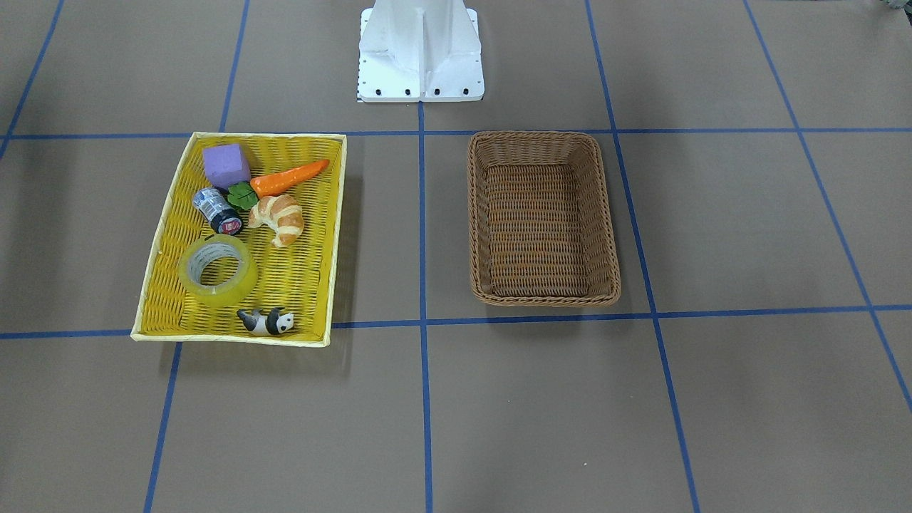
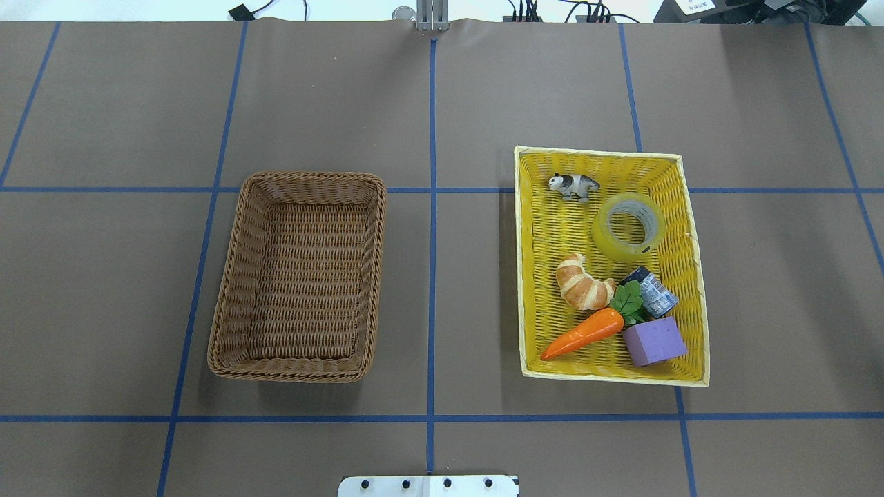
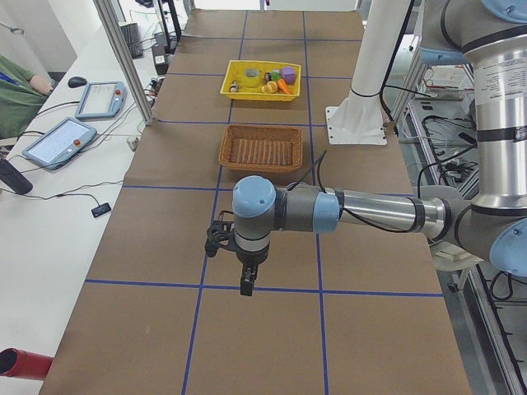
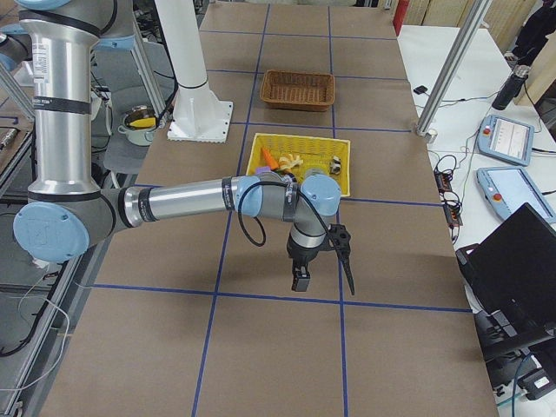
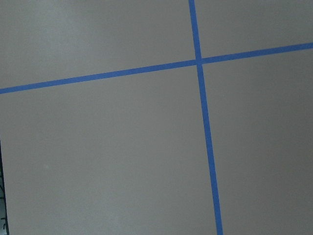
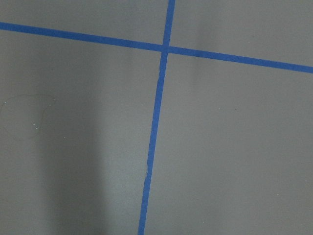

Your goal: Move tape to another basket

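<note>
The tape [image 1: 236, 285], a wide yellowish translucent roll with a pale core, lies flat in the yellow tray [image 1: 335, 235], between the panda and the can; it also shows in the overhead view [image 2: 608, 241]. The brown wicker basket [image 1: 474, 214] stands empty beside the tray, also in the overhead view [image 2: 231, 276]. My left gripper [image 3: 235, 265] hangs over bare table well short of the basket. My right gripper [image 4: 323, 274] hangs over bare table short of the tray. Both show only in the side views, so I cannot tell whether they are open or shut.
The tray also holds a purple block [image 1: 226, 165], a toy carrot [image 1: 288, 178], a croissant [image 1: 279, 219], a small dark can [image 1: 217, 211] and a panda figure [image 1: 267, 322]. The robot's white base [image 1: 420, 50] stands behind both containers. Both wrist views show only brown table with blue lines.
</note>
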Motion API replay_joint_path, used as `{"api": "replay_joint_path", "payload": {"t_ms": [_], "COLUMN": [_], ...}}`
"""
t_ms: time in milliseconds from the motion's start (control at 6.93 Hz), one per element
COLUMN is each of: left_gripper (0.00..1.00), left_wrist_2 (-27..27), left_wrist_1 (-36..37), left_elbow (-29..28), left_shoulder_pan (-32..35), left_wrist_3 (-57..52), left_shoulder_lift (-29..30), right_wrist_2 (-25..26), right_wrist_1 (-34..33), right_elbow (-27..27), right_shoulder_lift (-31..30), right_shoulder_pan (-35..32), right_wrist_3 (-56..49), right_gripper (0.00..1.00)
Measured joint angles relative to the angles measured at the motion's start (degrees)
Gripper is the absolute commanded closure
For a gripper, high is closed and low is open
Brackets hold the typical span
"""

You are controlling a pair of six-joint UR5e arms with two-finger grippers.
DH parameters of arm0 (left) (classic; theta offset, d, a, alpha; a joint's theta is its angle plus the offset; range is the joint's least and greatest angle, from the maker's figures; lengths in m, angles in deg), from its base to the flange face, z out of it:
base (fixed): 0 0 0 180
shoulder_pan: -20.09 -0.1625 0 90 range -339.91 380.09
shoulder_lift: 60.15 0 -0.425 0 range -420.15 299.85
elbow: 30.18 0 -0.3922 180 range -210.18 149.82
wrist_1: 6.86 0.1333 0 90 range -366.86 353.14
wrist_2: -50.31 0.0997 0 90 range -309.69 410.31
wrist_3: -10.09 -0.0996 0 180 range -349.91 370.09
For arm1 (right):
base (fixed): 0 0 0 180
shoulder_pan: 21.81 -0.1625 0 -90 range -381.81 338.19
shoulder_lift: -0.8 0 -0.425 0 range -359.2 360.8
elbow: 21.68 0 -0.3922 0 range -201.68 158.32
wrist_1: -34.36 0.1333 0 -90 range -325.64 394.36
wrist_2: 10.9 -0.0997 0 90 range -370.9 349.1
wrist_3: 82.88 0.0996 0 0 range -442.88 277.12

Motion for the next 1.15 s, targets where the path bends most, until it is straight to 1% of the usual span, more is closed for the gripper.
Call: {"api": "replay_joint_path", "payload": {"t_ms": [721, 865, 1154], "left_gripper": [0.02, 0.02, 0.02], "left_wrist_2": [0.0, 0.0, -0.1], "left_wrist_1": [0.1, 0.1, 0.1], "left_elbow": [0.0, 0.0, -0.2], "left_shoulder_pan": [0.0, 0.0, -0.1], "left_wrist_3": [0.0, 0.0, 0.1], "left_shoulder_lift": [-0.1, -0.1, 0.0], "right_wrist_2": [0.1, 0.2, 0.1], "right_wrist_1": [1.7, 2.1, 4.1], "right_elbow": [-0.2, -0.1, -0.2], "right_shoulder_lift": [0.0, 1.0, 6.8], "right_shoulder_pan": [0.0, 0.0, 0.4], "right_wrist_3": [-0.4, -0.2, 0.4], "right_gripper": [0.0, 0.0, 0.0]}}
